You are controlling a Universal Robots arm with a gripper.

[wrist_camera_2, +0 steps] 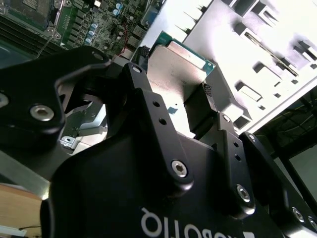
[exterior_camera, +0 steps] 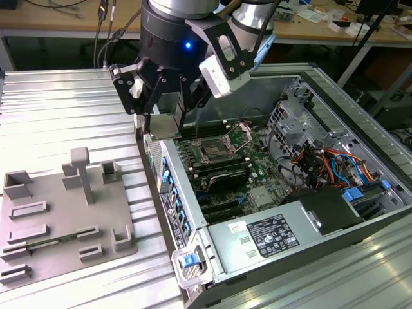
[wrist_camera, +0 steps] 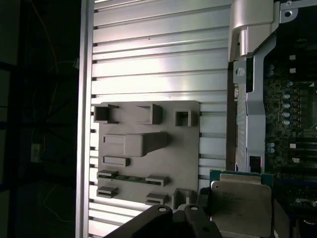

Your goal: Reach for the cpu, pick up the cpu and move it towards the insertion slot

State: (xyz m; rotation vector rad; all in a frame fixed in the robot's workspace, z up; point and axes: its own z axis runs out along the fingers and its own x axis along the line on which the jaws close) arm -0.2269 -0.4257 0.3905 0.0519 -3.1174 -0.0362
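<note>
My gripper point(exterior_camera: 166, 123) is shut on the cpu point(exterior_camera: 165, 127), a thin square chip with a silvery face and green edge. It hangs in the air over the left wall of the open computer case in the exterior view. In the second wrist view the cpu point(wrist_camera_2: 171, 69) sits flat between two black fingers point(wrist_camera_2: 210, 101). The first wrist view shows the cpu point(wrist_camera: 242, 203) just past the case wall, over the motherboard's edge. The insertion slot point(exterior_camera: 212, 152), a square socket with a shiny metal frame and dark centre, lies on the motherboard toward the exterior view's right of the gripper.
A grey tray point(exterior_camera: 64, 212) with upright blocks lies on the ribbed metal table at the exterior view's left, also in the first wrist view point(wrist_camera: 148, 148). The open case point(exterior_camera: 193, 264) holds memory slots, cables and a power supply point(exterior_camera: 270, 235). A workbench runs behind.
</note>
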